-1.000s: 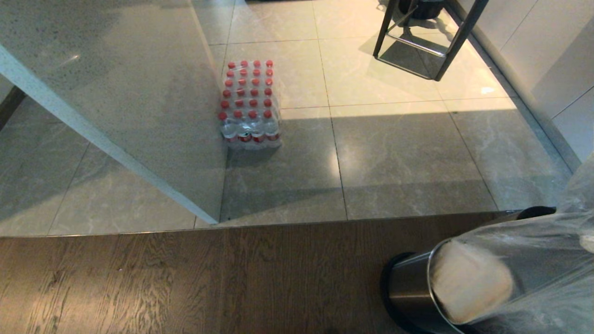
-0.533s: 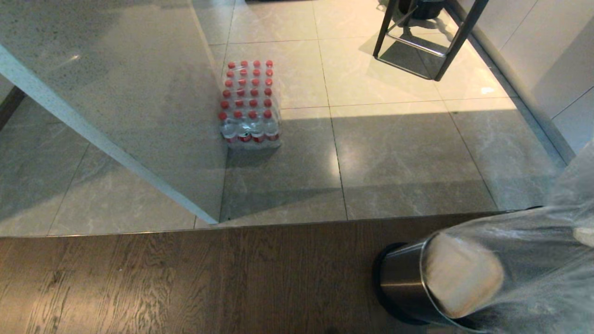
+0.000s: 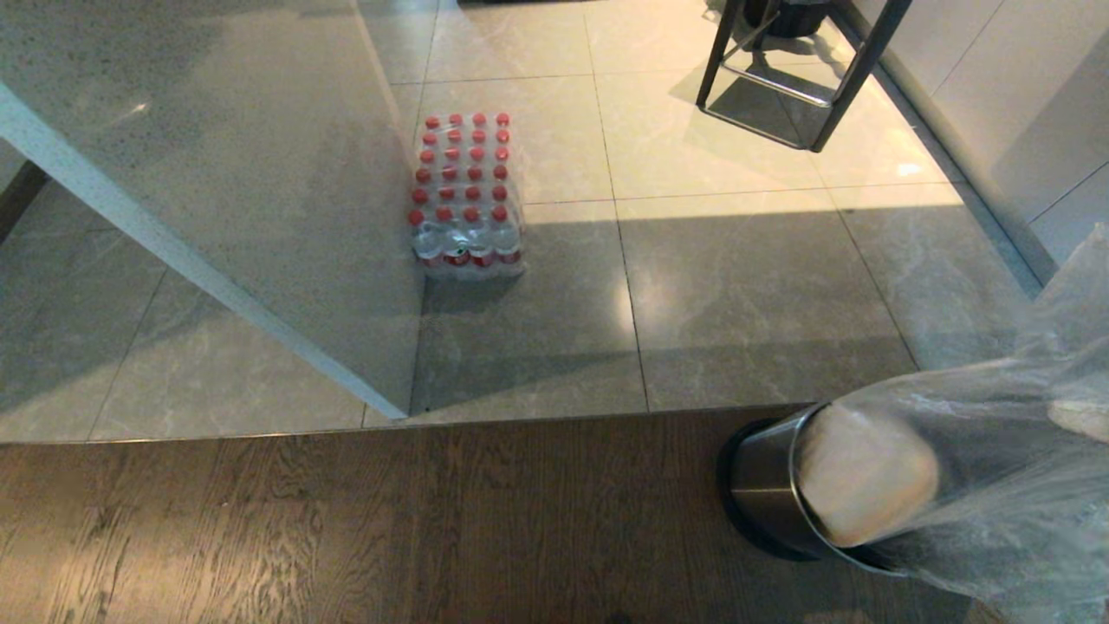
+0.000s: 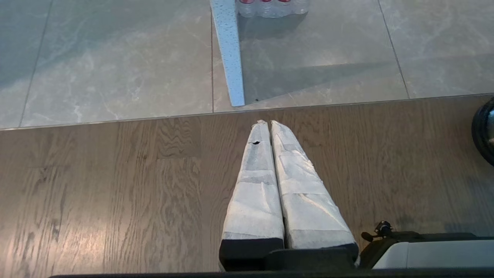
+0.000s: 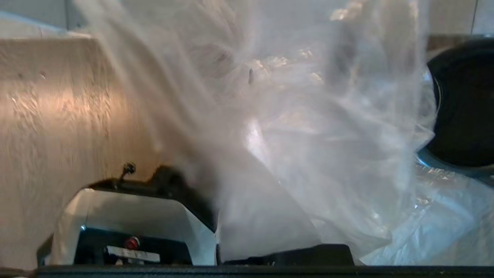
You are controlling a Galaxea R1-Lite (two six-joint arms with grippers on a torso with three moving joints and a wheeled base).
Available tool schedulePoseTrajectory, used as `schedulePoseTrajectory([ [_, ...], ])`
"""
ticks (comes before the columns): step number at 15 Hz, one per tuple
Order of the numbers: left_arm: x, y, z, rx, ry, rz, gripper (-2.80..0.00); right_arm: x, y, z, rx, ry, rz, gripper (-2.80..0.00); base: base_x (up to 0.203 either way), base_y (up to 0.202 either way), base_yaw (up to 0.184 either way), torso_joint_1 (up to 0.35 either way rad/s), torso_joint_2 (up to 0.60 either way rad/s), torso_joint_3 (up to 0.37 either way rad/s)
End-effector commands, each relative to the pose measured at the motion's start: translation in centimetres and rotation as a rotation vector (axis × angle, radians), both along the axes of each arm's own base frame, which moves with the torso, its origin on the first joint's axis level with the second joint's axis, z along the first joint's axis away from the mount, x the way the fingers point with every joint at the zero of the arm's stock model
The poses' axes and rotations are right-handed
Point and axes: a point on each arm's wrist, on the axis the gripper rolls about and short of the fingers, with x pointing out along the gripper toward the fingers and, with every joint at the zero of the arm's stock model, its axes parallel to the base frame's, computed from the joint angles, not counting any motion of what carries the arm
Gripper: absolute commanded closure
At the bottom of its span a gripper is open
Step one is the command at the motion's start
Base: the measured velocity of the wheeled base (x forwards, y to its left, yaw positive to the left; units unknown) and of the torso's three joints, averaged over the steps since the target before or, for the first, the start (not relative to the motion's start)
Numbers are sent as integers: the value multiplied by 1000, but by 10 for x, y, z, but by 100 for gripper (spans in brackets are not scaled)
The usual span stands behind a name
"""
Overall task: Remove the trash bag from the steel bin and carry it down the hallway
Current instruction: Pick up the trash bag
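Over wood floor, R gripper [image 5: 266,231] jaws clamp trash bag [image 3: 979,468] above steel bin [image 3: 762,498].

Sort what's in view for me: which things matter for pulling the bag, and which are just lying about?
In the job:
trash bag, with the beige lump inside
steel bin
right gripper, shut on the bag

Lying about:
bottle pack
stool
counter
left gripper, shut, parked over the wood floor
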Motion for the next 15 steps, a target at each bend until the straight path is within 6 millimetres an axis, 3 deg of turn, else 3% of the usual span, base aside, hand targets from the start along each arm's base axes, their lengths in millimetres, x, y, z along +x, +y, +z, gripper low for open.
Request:
schedulePoseTrajectory([
  [1,0,0,0,0,0,0,0,8,-2,12,-1,-29,-10,0,0,0,0,0,0,0],
  [5,0,0,0,0,0,0,0,9,-3,-5,8,13,-18,0,0,0,0,0,0,0],
  [10,0,0,0,0,0,0,0,13,-3,30,18,-134,-26,0,0,0,0,0,0,0],
  [15,0,0,0,0,0,0,0,11,-3,19,5,-99,-16,0,0,0,0,0,0,0],
])
